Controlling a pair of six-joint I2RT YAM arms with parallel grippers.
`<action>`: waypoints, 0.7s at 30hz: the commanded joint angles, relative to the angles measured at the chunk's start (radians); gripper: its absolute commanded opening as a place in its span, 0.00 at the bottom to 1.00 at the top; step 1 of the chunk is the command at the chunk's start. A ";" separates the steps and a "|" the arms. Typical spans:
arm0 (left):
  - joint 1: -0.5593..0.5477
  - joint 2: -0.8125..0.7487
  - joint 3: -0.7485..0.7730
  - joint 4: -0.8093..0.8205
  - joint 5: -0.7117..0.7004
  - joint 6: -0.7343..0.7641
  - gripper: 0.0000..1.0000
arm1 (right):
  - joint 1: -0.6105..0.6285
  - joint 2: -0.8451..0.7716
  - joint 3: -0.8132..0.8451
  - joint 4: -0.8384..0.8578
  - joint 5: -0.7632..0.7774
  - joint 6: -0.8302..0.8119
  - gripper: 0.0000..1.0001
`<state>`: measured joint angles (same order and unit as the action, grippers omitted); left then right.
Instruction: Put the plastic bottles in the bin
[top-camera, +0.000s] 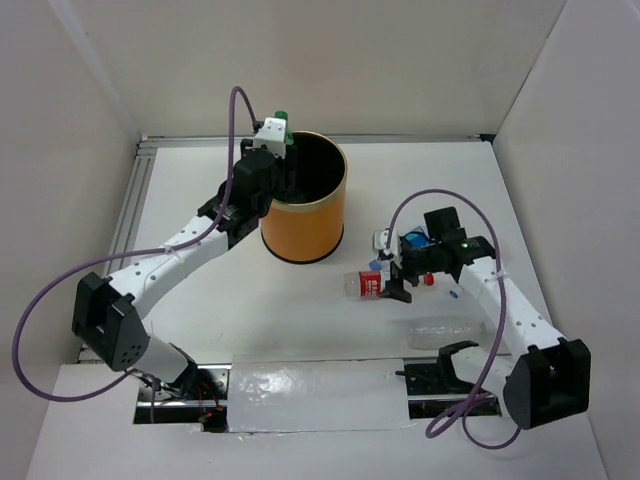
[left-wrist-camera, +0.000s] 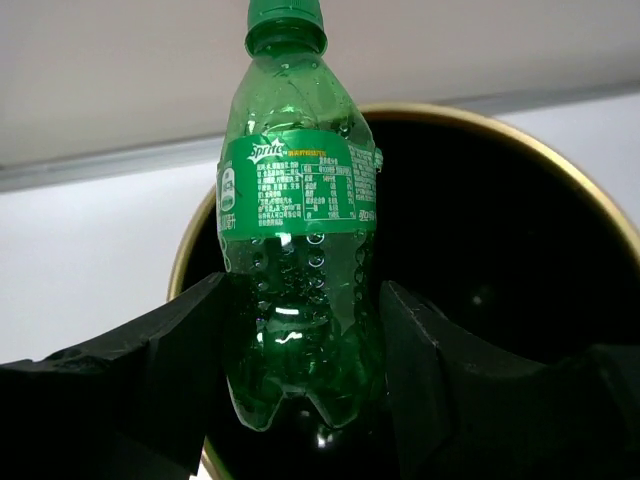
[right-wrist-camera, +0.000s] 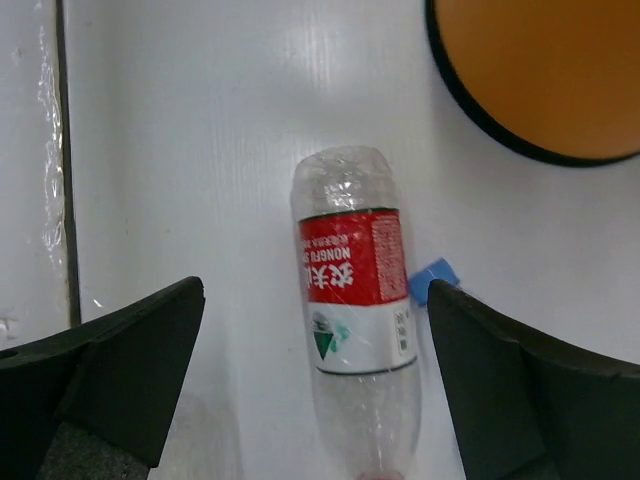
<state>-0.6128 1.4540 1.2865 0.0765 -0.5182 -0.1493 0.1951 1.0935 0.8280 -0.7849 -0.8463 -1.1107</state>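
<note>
My left pincer (left-wrist-camera: 300, 330) releases a green bottle (left-wrist-camera: 295, 200), and my open right pincer (right-wrist-camera: 315, 295) should pinch the red-label bottle (right-wrist-camera: 355, 280), likely light and slippery, at its middle.

White flat counter (top-camera: 300, 325); clear bottle with a blue cap lying on it; shiny clear plastic film (top-camera: 300, 395) along near edge.

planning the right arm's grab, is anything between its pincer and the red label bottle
Nothing covers the red-label bottle; it lies flat on the table, facing the open right pincer. Only a clear bottle's blue cap lies beside it, toward one finger.
</note>
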 joint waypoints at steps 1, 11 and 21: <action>0.007 -0.024 0.082 -0.035 0.007 -0.033 0.76 | 0.090 0.023 -0.056 0.102 0.056 -0.046 0.99; -0.117 -0.309 -0.045 -0.112 -0.014 -0.013 1.00 | 0.204 0.192 -0.182 0.464 0.317 0.029 0.99; -0.421 -0.679 -0.560 -0.089 0.073 -0.193 0.92 | 0.204 0.178 -0.247 0.448 0.339 -0.020 0.55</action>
<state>-0.9852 0.7723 0.8154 -0.0113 -0.4866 -0.2584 0.3931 1.3014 0.6182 -0.3305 -0.5251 -1.1034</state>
